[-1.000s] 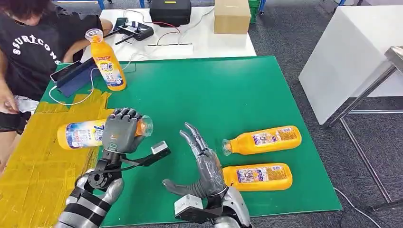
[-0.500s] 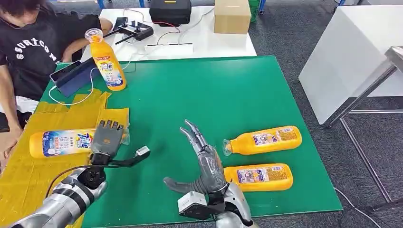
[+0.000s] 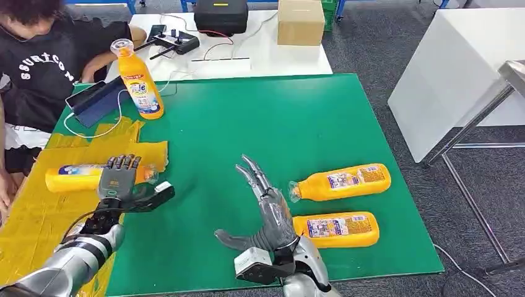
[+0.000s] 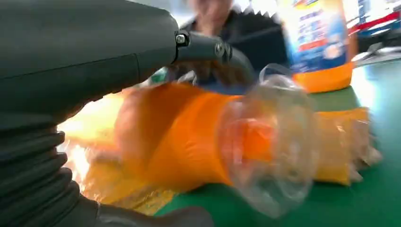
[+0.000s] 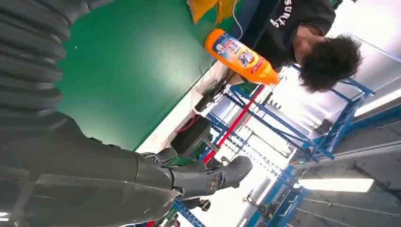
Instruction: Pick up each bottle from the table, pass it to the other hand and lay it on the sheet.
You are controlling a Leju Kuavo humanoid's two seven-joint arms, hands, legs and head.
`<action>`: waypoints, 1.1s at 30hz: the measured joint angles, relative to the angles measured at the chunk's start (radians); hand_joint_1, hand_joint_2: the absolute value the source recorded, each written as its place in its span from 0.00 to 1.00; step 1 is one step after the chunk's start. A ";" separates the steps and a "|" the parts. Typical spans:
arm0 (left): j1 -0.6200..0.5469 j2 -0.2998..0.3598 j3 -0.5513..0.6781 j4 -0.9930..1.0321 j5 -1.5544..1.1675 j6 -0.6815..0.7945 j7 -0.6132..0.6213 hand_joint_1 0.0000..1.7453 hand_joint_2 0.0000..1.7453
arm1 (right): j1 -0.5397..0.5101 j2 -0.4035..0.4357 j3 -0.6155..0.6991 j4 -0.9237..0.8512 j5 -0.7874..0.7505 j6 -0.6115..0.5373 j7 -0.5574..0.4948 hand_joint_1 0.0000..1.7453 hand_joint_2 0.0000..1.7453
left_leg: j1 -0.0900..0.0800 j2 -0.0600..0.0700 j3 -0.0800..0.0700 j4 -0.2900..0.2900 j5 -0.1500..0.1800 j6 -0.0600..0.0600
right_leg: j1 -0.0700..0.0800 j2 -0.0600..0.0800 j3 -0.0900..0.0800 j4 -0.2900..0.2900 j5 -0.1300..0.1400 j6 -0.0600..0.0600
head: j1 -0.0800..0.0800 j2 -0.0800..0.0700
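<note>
In the head view, an orange bottle is seen lying on the yellow sheet at about nine o'clock of the green tabletop, its neck end under the curled fingers of the left hand, by which it is being let go. The right hand is held up with fingers wide, nothing in it; two lying bottles are found at its three o'clock, apart from it. An upright bottle stands at eleven o'clock.

In the left wrist view, the blurred bottle's clear cap is shown jutting beyond the thumb.

In the right wrist view, the spread fingers are seen bare.
</note>
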 measured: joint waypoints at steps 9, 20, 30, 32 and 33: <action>0.014 -0.078 0.236 0.003 0.262 -0.047 -0.284 0.00 1.00 | 0.000 0.000 0.000 0.007 0.010 -0.008 0.005 0.00 1.00 | 0.000 -0.001 -0.001 0.000 0.001 0.000 | 0.000 -0.001 0.000 0.000 0.000 0.000 | 0.001 0.000; 0.134 -0.192 0.442 -0.279 0.818 -0.350 -0.635 0.00 1.00 | 0.008 -0.004 -0.002 0.015 0.083 -0.036 0.027 0.00 1.00 | -0.002 0.000 -0.002 0.000 0.000 0.001 | -0.002 -0.001 -0.001 0.000 0.000 0.000 | 0.000 0.000; 0.238 -0.216 0.442 -0.546 0.869 -0.381 -0.612 0.00 1.00 | 0.019 -0.030 -0.010 0.013 0.105 -0.036 0.039 0.00 1.00 | -0.001 0.000 -0.003 0.000 0.000 0.001 | -0.002 -0.001 -0.002 0.000 0.000 0.000 | 0.000 0.000; 0.243 -0.217 0.442 -0.560 0.869 -0.381 -0.611 0.00 1.00 | 0.019 -0.031 -0.011 0.013 0.105 -0.036 0.039 0.00 1.00 | -0.001 0.000 -0.003 0.000 0.000 0.001 | -0.002 -0.001 -0.002 0.000 0.000 0.000 | 0.001 0.000; 0.245 -0.218 0.442 -0.566 0.869 -0.381 -0.611 0.00 1.00 | 0.019 -0.032 -0.011 0.013 0.105 -0.036 0.039 0.00 1.00 | -0.001 0.000 -0.003 0.000 0.000 0.001 | -0.002 -0.001 -0.002 0.000 0.000 0.000 | 0.000 0.000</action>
